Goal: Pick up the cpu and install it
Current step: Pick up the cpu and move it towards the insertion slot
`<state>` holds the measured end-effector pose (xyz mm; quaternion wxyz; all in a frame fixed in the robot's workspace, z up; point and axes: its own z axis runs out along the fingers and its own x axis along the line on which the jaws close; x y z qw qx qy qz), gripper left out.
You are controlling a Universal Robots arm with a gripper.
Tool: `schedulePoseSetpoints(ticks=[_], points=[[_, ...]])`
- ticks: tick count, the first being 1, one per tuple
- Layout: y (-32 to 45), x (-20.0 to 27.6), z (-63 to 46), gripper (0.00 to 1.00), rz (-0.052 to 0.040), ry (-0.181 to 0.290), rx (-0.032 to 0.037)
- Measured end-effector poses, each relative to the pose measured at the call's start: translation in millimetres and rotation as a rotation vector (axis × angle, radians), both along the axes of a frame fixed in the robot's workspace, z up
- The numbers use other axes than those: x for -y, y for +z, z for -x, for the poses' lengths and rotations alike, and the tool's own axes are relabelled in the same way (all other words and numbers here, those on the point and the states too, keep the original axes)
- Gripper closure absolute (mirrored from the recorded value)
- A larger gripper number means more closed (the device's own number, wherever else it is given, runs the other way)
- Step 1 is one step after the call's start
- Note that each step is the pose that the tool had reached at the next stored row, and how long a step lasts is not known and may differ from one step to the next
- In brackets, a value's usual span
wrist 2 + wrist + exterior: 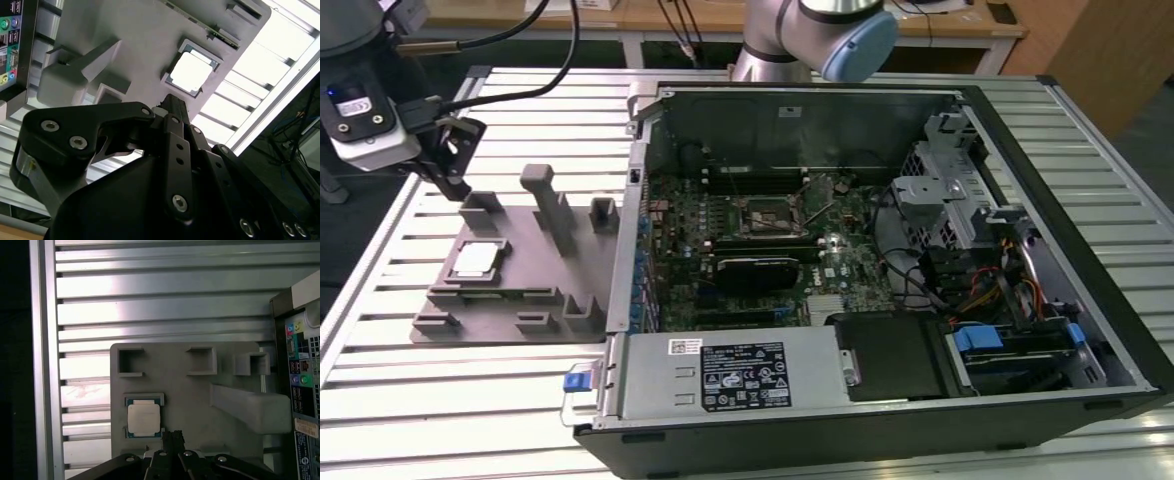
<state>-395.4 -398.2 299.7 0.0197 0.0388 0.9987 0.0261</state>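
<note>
On the matte grey tray [200, 405], the square silver-topped cpu [144, 419] lies near black fingers [169, 441] pressed together.

Silver-topped, green-edged cpu [143, 419]; grey tray [190, 400]

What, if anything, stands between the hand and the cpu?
Nothing visible does. The cpu lies uncovered in its recess on the fixture. The hand hangs above the fixture close to the cpu, without touching it. The fixture's tall post stands off to one side, not between them.
</note>
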Motion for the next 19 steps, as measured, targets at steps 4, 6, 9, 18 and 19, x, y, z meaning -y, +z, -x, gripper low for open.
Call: schedulePoseSetpoints(ticks=[4,6,9,18,19], points=[[-2.7,0.0,6.7,0.89,0.0000,0.000,0.0000],[-4.8,0.0,9.4,0.89,0.0000,0.000,0.0000],[-9.0,-0.4,12.6,0.89,0.0000,0.000,0.0001],[-25.0,-2.6,17.7,0.89,0.0000,0.000,0.0001],[-26.8,-2.6,18.0,0.89,0.0000,0.000,0.0001]])
